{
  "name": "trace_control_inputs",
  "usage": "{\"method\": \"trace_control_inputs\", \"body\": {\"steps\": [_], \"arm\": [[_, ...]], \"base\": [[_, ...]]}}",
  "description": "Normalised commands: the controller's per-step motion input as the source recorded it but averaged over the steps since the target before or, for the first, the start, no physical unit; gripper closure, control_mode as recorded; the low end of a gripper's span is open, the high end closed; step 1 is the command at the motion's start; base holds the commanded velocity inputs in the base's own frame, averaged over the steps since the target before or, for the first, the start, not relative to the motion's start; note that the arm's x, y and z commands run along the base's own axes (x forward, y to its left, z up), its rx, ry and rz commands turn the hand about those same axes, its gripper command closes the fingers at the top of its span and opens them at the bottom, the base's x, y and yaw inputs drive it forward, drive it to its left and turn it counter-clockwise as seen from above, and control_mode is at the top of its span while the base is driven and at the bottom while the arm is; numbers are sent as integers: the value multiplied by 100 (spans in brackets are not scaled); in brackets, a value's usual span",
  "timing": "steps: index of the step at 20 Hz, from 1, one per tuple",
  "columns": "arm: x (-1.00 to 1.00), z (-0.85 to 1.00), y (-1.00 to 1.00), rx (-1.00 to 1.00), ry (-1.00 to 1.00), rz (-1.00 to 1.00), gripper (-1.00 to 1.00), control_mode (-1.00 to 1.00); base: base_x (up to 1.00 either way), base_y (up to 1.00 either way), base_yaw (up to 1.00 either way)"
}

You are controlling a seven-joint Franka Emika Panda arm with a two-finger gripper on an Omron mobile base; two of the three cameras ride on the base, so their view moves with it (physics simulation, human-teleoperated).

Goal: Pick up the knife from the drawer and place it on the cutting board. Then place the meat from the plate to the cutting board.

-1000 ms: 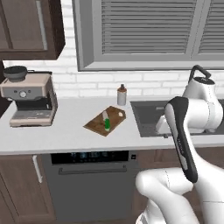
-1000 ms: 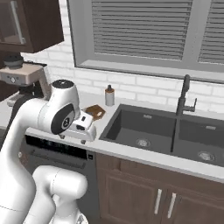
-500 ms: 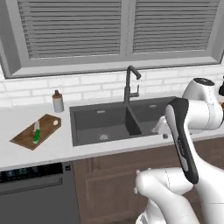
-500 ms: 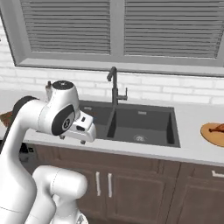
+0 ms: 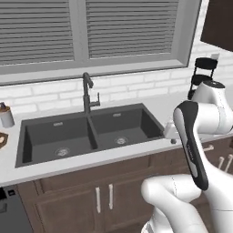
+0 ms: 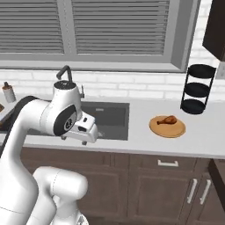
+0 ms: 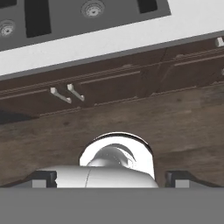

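Right of sink (image 6: pixel 105 118): meat (image 6: pixel 166 120) on plate (image 6: pixel 176 129), tiered rack (image 6: pixel 198 89) behind; gripper (image 7: pixel 111 179) wide, empty

The plate (image 6: pixel 167 126) is a round, flat, tan disc with a slightly darker rim, lying level on the pale counter at about 3 o'clock in the right base view. On it rests the meat (image 6: pixel 167 120), a small reddish-brown drumstick lying on its side, sitting toward 11 o'clock of the plate's centre; its thick end points toward 3 o'clock and the narrow, darker bone end toward 9 o'clock. At the 9 o'clock edge of the left base view, a sliver of the dark brown cutting board (image 5: pixel 2 139) shows on the counter
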Motion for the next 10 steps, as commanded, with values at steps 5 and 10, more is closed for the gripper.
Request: {"method": "trace_control_inputs", "body": {"steps": [5, 10], "arm": [[0, 0, 0, 0, 0, 0, -100, 100], [0, 0, 0, 0, 0, 0, -100, 100]], "base": [[26, -56, -3], [28, -53, 0]]}}
